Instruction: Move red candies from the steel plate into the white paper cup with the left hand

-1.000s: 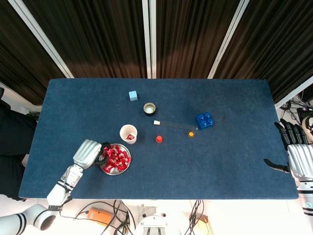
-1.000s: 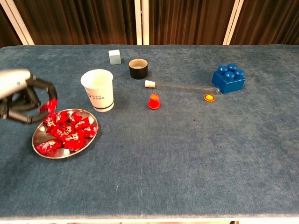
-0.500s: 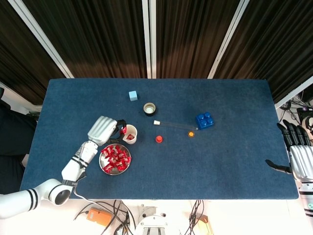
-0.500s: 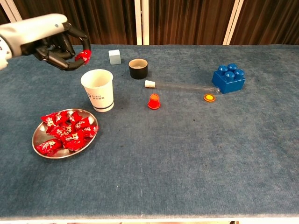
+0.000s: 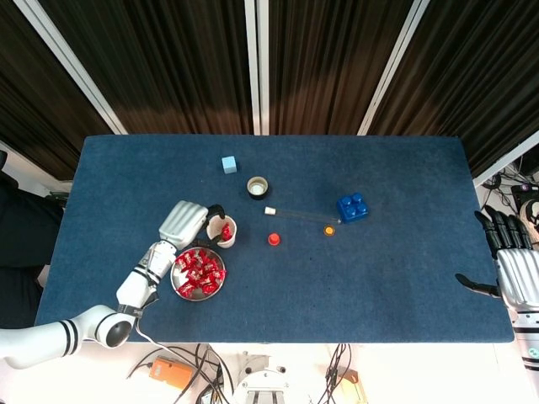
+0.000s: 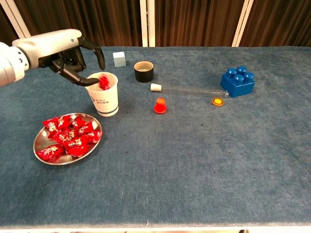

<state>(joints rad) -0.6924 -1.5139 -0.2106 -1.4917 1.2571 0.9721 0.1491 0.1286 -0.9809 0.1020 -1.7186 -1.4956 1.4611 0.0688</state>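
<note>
My left hand hovers over the left rim of the white paper cup, its fingers spread apart. A red candy sits in the cup's mouth just past the thumb tip, free of the fingers. The steel plate lies in front of the cup, to its left, with several red candies heaped on it. At the table's right edge my right hand hovers with fingers spread, holding nothing; the chest view does not show it.
Behind the cup stand a light blue cube and a small black cup. To the right lie a clear tube, a red cap, an orange disc and a blue brick.
My left hand lifted a candy from the plate, carried it up and right to the cup, then spread its fingers; the candy now sits in the cup's mouth. The right hand stayed still.
</note>
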